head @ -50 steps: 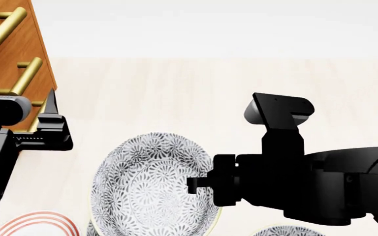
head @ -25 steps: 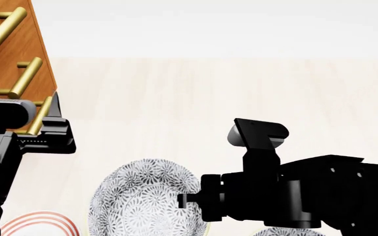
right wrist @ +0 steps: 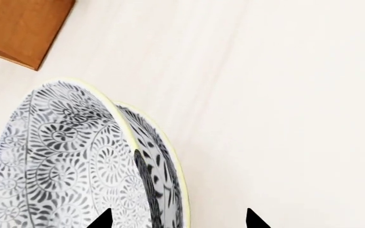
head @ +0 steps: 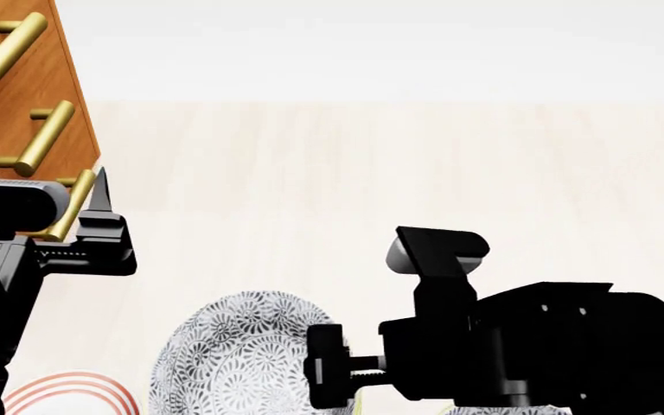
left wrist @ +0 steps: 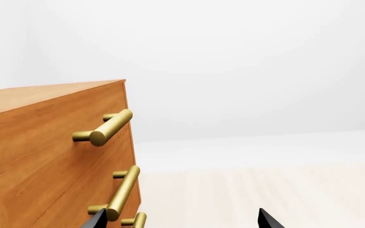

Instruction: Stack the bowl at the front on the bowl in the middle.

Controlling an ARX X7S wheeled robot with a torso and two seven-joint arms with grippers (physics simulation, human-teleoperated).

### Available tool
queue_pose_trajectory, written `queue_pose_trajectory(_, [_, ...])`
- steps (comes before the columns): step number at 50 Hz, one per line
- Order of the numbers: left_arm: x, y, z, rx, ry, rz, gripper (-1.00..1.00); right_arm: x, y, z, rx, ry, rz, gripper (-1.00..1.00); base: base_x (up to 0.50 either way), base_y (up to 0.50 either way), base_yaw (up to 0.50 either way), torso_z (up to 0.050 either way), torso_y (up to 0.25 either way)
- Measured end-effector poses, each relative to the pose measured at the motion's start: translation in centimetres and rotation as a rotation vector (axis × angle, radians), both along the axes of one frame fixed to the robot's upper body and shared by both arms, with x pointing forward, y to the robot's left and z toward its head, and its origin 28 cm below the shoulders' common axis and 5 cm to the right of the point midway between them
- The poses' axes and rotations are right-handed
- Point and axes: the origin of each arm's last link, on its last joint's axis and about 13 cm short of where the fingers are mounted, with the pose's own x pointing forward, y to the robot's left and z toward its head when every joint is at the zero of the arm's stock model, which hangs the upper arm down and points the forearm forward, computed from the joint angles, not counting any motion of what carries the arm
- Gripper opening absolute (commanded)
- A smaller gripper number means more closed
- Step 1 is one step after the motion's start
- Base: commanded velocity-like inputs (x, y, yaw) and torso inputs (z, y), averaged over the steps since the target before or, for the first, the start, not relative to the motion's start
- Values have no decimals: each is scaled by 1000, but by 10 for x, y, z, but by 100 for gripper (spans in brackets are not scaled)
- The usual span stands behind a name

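Over the last second our right arm has sunk lower and drifted left in the head view, and the bowl at the front point(head: 239, 359) it carries has dropped with it, so that less of its patterned inside now shows above the bottom edge of that view. We see the right gripper point(right wrist: 176, 221) with its two dark fingertips spread apart at the edge of the right wrist view, one tip over the printed inside of the bowl and the other out over bare tabletop point(right wrist: 284, 95), with the bowl's wall between them; whether the pads actually press on that wall we cannot tell from these views. Just behind the pale rim of this bowl, the right wrist view shows a second, matching rim, the bowl in the middle point(right wrist: 163, 156), so the carried bowl sits tilted over or partly inside it. A sliver of a third printed bowl point(head: 505, 410) peeks out under the right arm in the head view, and a plate with red rings point(head: 67, 393) lies at the lower left. Our left gripper point(left wrist: 179, 221) hangs with its fingertips parted and nothing between them, beside the wooden drawer cabinet point(left wrist: 36, 156) with brass handles point(left wrist: 106, 127).
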Motion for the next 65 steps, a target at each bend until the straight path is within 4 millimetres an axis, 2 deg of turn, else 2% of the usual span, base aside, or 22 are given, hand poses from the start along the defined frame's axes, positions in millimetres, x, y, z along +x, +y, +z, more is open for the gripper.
queue_pose_trajectory(8, [0,0,-1,0,1,0,100,-7,-1,17,14,-153,-27,100,0,0,0,0,0])
queue_pose_trajectory(17, [1,0,-1,-2,1,-2,100,-15,-3,36,55,-475,-137,100,0,0,0,0,0])
queue_pose_trajectory(28, [0,-1,0,-6,-18,-8,100,-26,-3,46,-82,-915,-401,100,0,0,0,0,0])
queue_pose_trajectory(36, [-2,-1,2,-9,-37,-10,100,-36,-2,52,-183,-1150,-530,100,0,0,0,0,0])
queue_pose_trajectory(52, [-6,-1,6,-12,-92,-10,100,-52,1,55,-240,-1392,-640,100,0,0,0,0,0])
queue_pose_trajectory(65, [-7,-2,7,-12,-106,-10,100,-58,3,56,-250,-1466,-671,100,0,0,0,0,0])
